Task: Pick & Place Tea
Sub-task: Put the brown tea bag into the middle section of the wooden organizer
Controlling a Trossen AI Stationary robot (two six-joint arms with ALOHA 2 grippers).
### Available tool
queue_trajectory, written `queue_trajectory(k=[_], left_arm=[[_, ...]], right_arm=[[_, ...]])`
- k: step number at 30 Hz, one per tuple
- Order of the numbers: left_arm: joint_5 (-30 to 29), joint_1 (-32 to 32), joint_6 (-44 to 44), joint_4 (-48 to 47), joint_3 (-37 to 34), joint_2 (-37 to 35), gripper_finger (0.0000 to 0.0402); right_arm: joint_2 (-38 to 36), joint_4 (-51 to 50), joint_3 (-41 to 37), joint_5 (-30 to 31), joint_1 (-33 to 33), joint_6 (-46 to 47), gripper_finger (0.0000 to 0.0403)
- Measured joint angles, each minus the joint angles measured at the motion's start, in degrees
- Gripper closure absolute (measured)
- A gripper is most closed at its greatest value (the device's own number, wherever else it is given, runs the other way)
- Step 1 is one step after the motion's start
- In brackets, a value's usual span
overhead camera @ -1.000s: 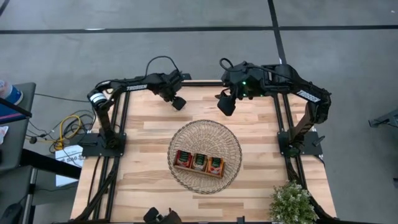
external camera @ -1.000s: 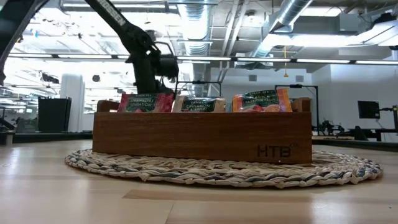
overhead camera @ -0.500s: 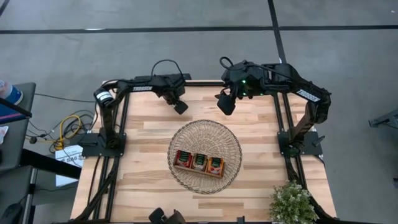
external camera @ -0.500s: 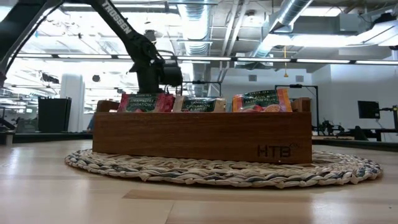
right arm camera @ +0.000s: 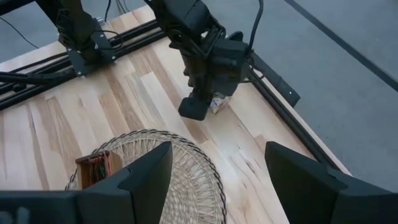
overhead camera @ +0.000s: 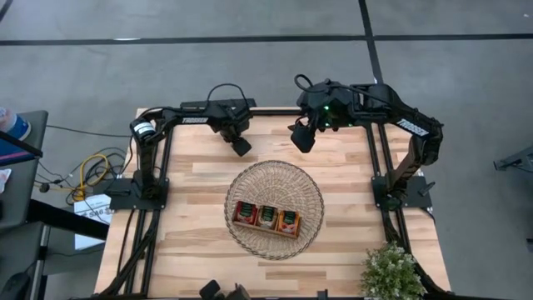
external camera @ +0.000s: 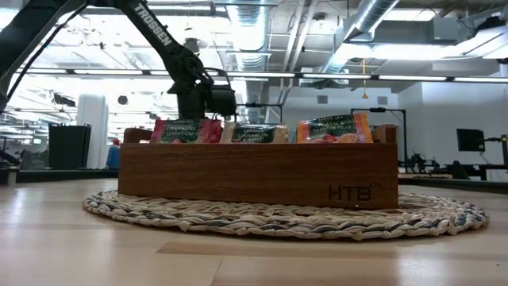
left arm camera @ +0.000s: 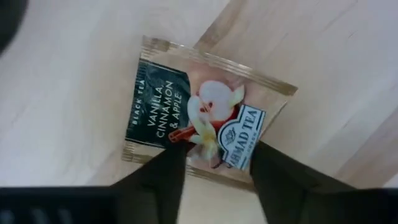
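**Grabbing a flat tea sachet off bare wood, any tips?**

So I'm hovering my left gripper (left arm camera: 214, 165) right over a loose tea sachet (left arm camera: 205, 112) that's lying flat on the table (overhead camera: 191, 179); in my left wrist view it's filling the middle of the frame, dark label patch toward the left, apple and flower picture toward the right; my two fingers (left arm camera: 158, 177) are poking up from the bottom edge, straddling the sachet's near edge with a gap showing between them, so the jaws are standing apart and not gripping anything yet.

In the high view I'm sitting upper centre-left, near the far edge of the table, above the wicker mat (overhead camera: 310, 179); the wooden tray (external camera: 258, 176) is sitting on the mat at centre frame with three rows of sachets (external camera: 186, 131) standing in its compartments.

My guess on handling: it's paper-thin, nearly weightless and floppy, with a slick foil-ish skin; it's lying flush on the wood, so there's no edge sticking up to bite; I'm thinking of pinching across the crimped border near the bottom of the wrist frame, where the seal is stiffest, and going gently so it isn't buckling or skating away.

My right gripper (overhead camera: 302, 137) is just waiting, upper centre-right in the high view, fingers partly open and holding nothing.
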Motion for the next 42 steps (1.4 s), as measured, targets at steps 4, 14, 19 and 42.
queue_trajectory(k=[4,14,19,42], left_arm=[[-0.33,-0.63,-0.01,0.16,-0.02,0.03,0.0312],[-8.20,-2.16,3.15,-1.20,-0.70,-3.82,0.0388],[-13.26,-2.97,3.42,-0.65,-0.37,-11.59,0.0390],[-39.32,-27.51,19.43,9.49,-0.31,-36.95,0.0392]], right_arm=[[0.00,-0.02,0.00,0.00,-0.19,0.00,0.0154],[-0.05,-0.95,0.00,0.07,-0.61,-1.04,0.0154],[-0.36,-2.12,-0.02,0.32,-1.95,-1.13,0.0154],[2.75,12.21,-0.04,-23.39,-17.41,0.97,0.0154]])
